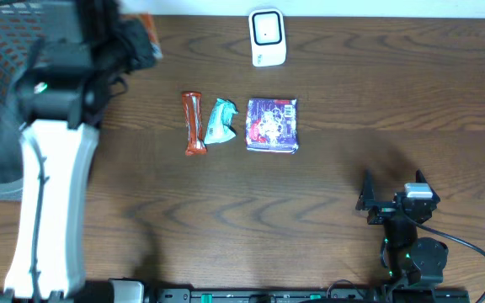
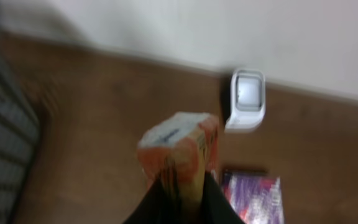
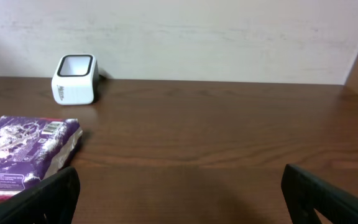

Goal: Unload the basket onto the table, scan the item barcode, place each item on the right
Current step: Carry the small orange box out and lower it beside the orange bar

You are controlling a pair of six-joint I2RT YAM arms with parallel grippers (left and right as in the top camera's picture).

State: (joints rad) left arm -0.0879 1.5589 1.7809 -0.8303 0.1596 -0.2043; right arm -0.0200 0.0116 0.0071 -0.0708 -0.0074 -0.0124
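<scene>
dark wood table [image 1: 352,84] against a pale wall [image 3: 229,37]. my left gripper [image 2: 180,199] pinches a blurred orange, white-topped packet [image 2: 179,146]; my right gripper [image 3: 182,196] gapes.

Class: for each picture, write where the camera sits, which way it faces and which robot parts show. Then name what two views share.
Overhead: above the table, looking down; left arm and right arm show.
Left wrist: on the left gripper, facing the wall; fingers shut on an orange packet.
Right wrist: low, facing the wall; open right gripper at the bottom corners.
Shared: white scanner, purple packet.
</scene>
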